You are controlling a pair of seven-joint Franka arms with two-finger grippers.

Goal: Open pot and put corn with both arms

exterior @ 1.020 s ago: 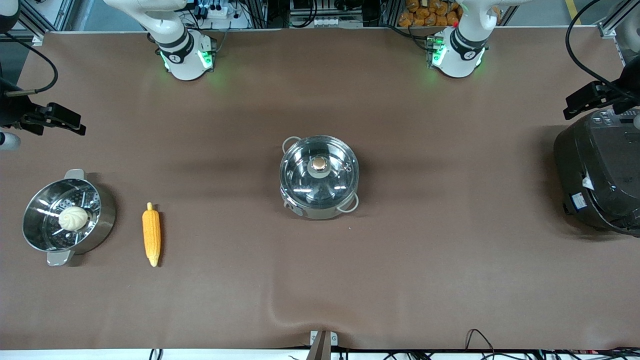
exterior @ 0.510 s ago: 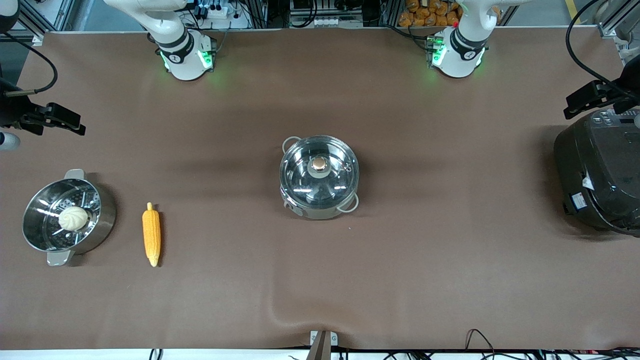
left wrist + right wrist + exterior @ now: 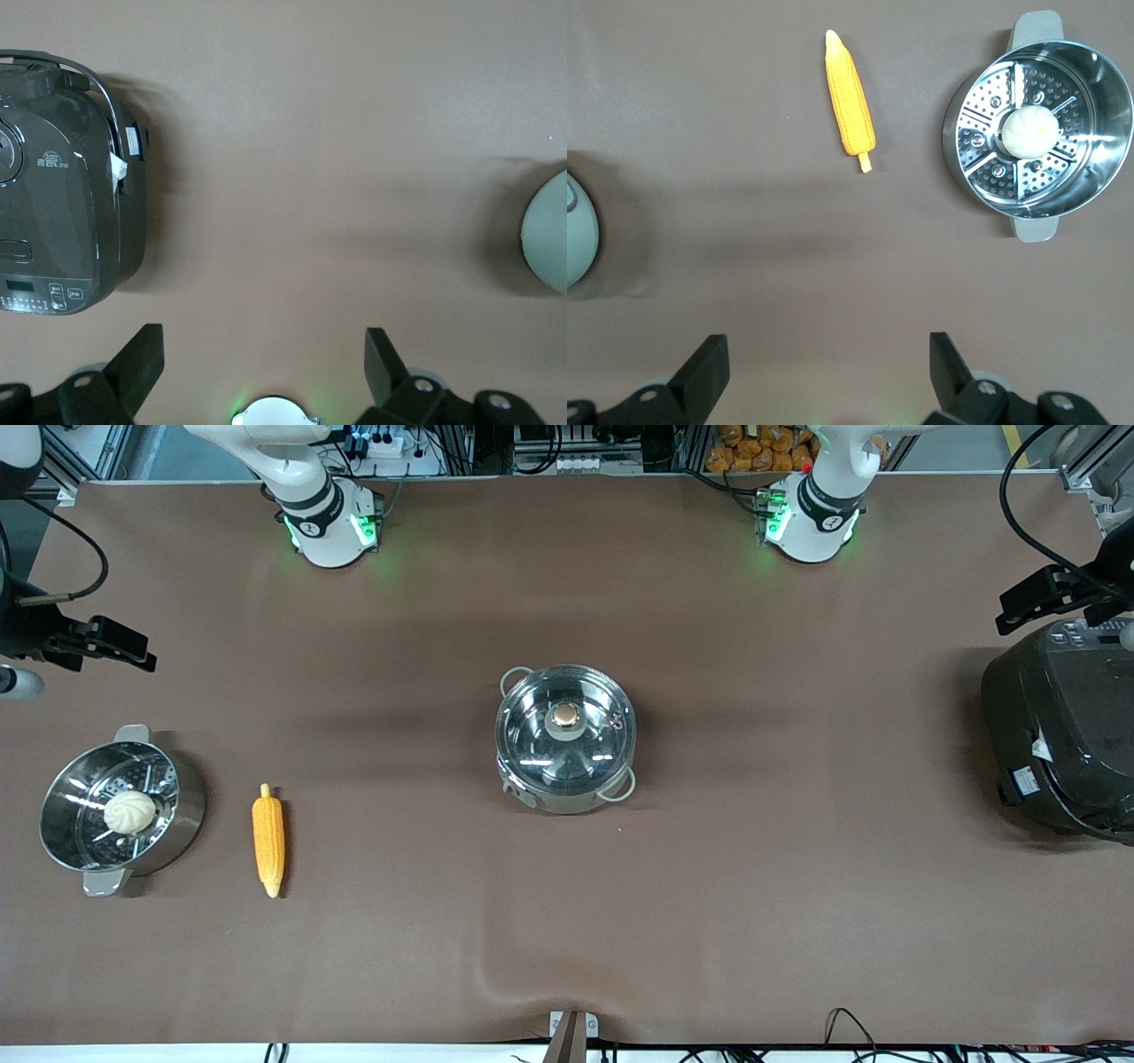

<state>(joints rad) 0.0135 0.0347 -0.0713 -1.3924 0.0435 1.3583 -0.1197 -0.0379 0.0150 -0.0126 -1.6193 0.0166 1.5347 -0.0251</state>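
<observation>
The steel pot (image 3: 565, 779) stands at the table's middle with its glass lid (image 3: 532, 735) and coppery knob (image 3: 564, 716) on it. The corn (image 3: 268, 840) lies on the cloth toward the right arm's end, beside the steamer basket; it also shows in the right wrist view (image 3: 850, 102). My right gripper (image 3: 124, 646) hangs high over that end, open and empty (image 3: 824, 354). My left gripper (image 3: 1028, 598) hangs high over the other end beside the cooker, open and empty (image 3: 264, 354). An edge of the pot shows in both wrist views (image 3: 549, 235) (image 3: 578, 235).
A steel steamer basket (image 3: 182, 815) with a pale bun (image 3: 130, 812) in it stands beside the corn at the right arm's end. A big dark electric cooker (image 3: 1063, 735) stands at the left arm's end. Brown cloth covers the table.
My right gripper has shifted slightly high over the table's end. The pot, the corn and the basket have not moved.
</observation>
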